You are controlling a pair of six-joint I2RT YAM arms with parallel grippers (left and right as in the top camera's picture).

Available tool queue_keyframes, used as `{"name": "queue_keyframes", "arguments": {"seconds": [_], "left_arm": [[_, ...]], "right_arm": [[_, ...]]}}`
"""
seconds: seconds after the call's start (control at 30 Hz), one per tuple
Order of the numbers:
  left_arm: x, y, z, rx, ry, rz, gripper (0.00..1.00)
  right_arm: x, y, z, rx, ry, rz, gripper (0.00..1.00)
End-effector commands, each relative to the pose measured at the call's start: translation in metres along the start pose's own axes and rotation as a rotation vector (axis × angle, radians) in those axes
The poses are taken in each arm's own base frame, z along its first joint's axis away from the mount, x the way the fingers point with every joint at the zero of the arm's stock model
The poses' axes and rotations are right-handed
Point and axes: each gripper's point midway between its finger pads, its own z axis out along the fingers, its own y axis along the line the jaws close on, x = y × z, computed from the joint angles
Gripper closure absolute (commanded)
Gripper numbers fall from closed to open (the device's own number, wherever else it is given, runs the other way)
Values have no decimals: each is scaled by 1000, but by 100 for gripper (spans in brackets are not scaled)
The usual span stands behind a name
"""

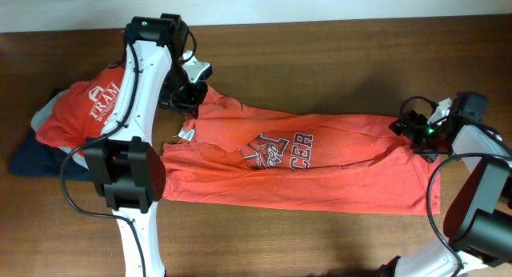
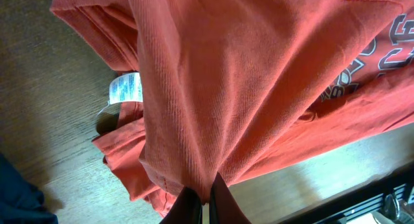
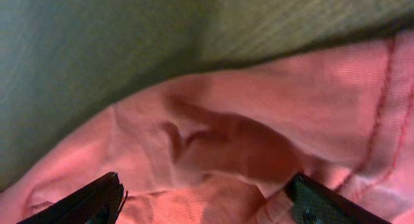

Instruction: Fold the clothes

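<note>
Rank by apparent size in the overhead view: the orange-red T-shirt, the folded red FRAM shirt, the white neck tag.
1. Orange-red T-shirt
2. Folded red FRAM shirt, partly hidden
3. White neck tag, smallest by far

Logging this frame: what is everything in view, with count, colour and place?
T-shirt: one, orange-red with navy-and-white print, laid lengthwise across the table's middle.
neck tag: one, white, at the T-shirt's left end.
FRAM shirt: one, red with white logo, folded, on top of the pile at far left.
navy garment: one, under that pile.
grey garment: one, light grey, showing at the pile's left edge.
table: one, brown wood.
left gripper: one, black, pinching T-shirt fabric.
right gripper: one, black, open over the T-shirt's right end.
</note>
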Motion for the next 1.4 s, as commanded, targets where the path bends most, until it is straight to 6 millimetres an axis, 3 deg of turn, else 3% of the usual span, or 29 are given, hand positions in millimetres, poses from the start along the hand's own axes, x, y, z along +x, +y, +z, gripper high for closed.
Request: {"name": "queue_keyframes", "arguments": {"seconds": [0.0,0.1,0.4,0.53,0.6,0.7,0.97,1.2,1.37], "left_arm": [[0,1,-10,-14,-27,-11,94],[0,1,-10,-14,-27,-11,94],[0,1,-10,-14,-27,-11,94],[-1,1,-10,-15,-32,-10,94],[-1,1,-10,-15,-31,-10,94],[-1,1,-10,-15,-31,-10,94],[-1,1,-10,-15,-30,-10,94],[-1,1,-10,-15,-29,-10,94],[-1,1,-10,-15,-29,-10,94]], "right_arm": [[-5,8,1,-28,-9,-23,15],[-9,9,1,-32,-27,-31,25],[-25,13,1,-48,-91,-8,38],[-20,17,1,-75,-69,-4,38],[-7,38,-1,-199,-5,-4,31],[3,50,-4,-278,42,-7,28],[13,19,1,-95,69,31,23],[29,37,0,-180,139,31,22],[29,27,4,-98,125,13,22]]}}
